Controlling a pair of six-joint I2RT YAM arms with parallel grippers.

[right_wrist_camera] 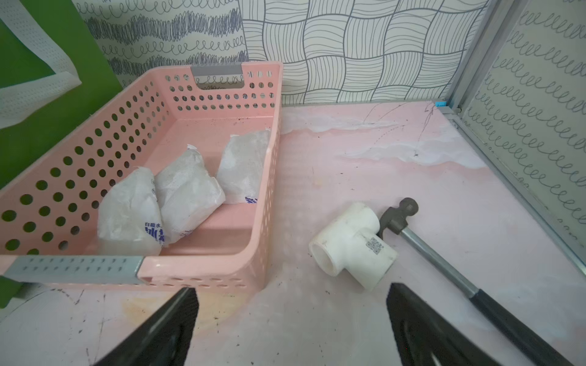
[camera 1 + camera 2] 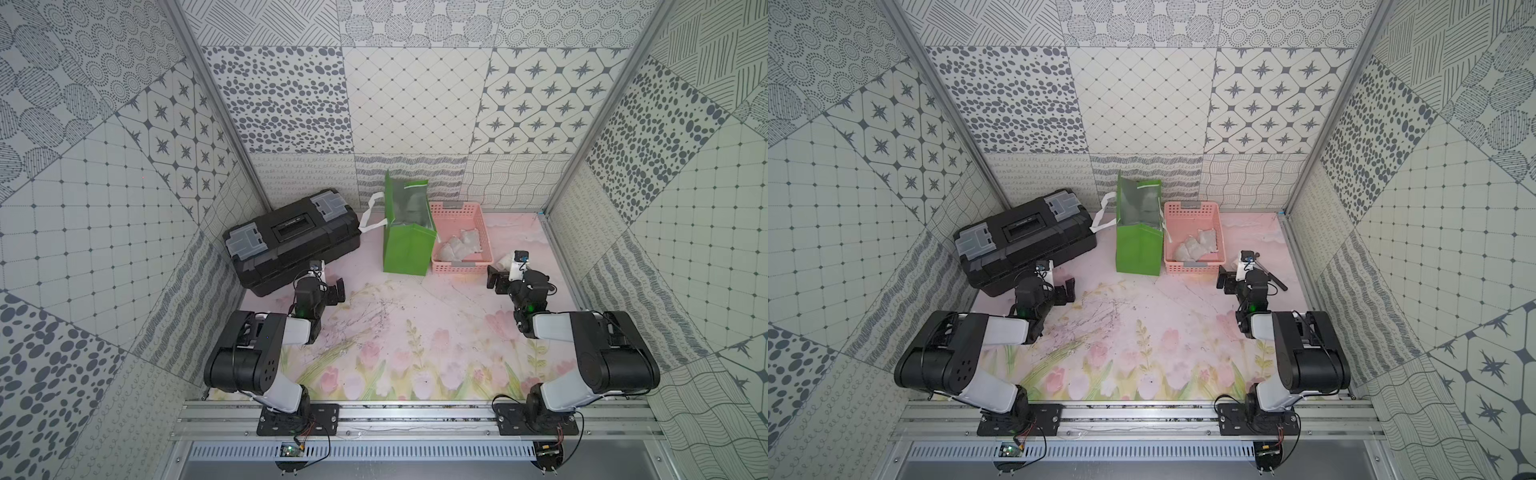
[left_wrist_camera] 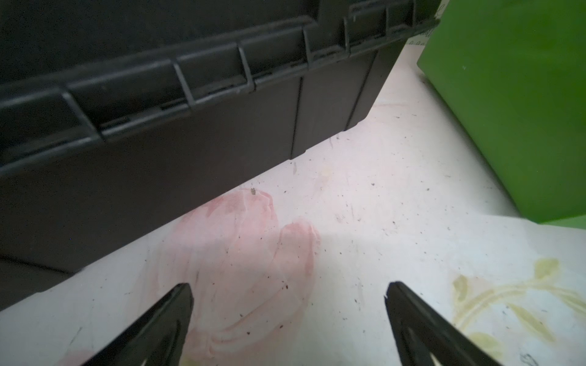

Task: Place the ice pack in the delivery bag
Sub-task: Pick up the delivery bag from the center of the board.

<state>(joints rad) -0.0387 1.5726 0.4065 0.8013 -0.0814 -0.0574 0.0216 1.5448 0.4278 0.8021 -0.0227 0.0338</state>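
Presently three white ice packs (image 1: 187,193) lie together in the one pink perforated basket (image 1: 203,269). The basket stands just right of the single green delivery bag (image 2: 409,249), which is upright and open-mouthed at the far middle of the floral table (image 2: 415,332), with one black toolbox (image 2: 291,237) to its left. One white PVC tee fitting (image 1: 352,247) and one hammer (image 1: 398,215) lie close together just right of the basket. They are by the right gripper (image 1: 291,288), whose jaws are spread wide and empty, with the basket's near wall between it and the packs. The left gripper (image 3: 288,285), likewise spread and empty, hangs by the toolbox's near side.
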